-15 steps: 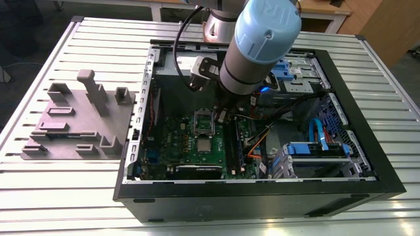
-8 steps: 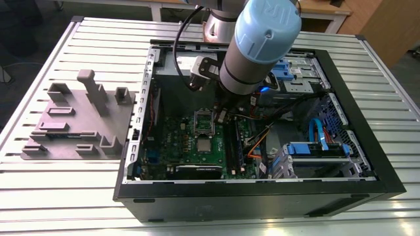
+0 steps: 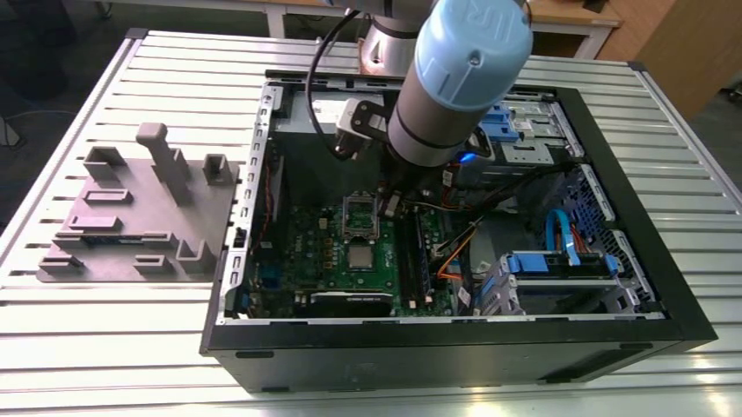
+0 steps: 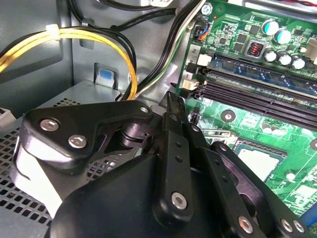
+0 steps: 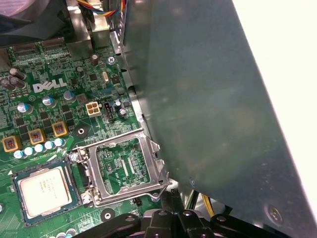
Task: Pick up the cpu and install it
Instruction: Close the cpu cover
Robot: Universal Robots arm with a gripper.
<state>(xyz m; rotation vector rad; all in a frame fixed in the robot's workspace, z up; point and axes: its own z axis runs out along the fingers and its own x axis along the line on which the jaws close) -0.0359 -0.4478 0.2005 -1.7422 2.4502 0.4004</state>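
The flat, silvery square cpu [image 5: 43,191] looked light, stiff and easy to break; its edges seemed safest to hold. The black gripper [image 5: 170,196] near it had closed, empty fingers.

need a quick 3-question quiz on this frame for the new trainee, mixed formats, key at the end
1. True or false: the cpu lies flat on the motherboard.
2. The metal retention frame is: A) flipped open beside the cpu; B) clamped down over the cpu; C) taken off entirely.
3. Short answer: what stands on the table at the exterior view's left of the computer case?
Key: 1 true; 2 A; 3 a grey moulded fixture block.
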